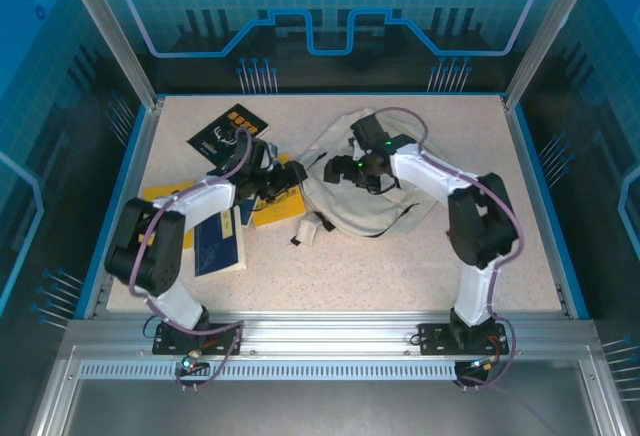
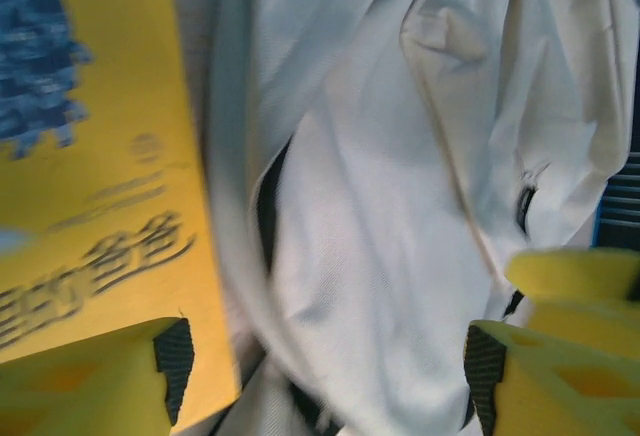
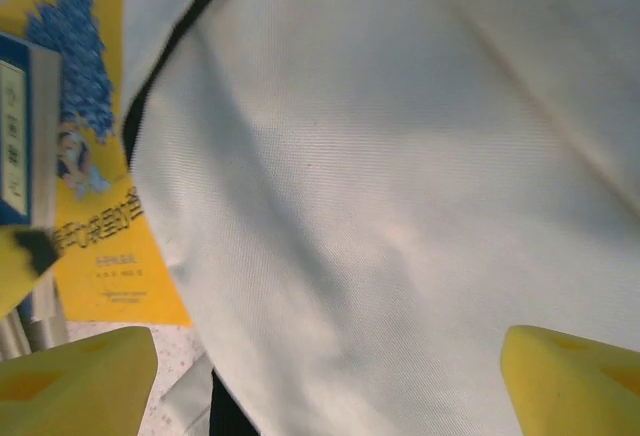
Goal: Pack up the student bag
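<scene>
Student bag (image 1: 372, 206) lies crumpled at the middle of the table (image 1: 400, 266), its left edge just beside a yellow book (image 2: 100, 216). Left gripper (image 2: 325, 371) hangs over that edge, jaws wide apart, gripping nothing. Right gripper (image 3: 330, 381) hangs over the bag's cloth, jaws equally wide, empty.

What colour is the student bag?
Cream-white; the student bag shows best in the right wrist view.

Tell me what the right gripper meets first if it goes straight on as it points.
Most likely the bag: its cream fabric lies dead ahead, between the open fingers of the right gripper. The yellow book sits off to one side. How close the fabric is remains unclear.
</scene>
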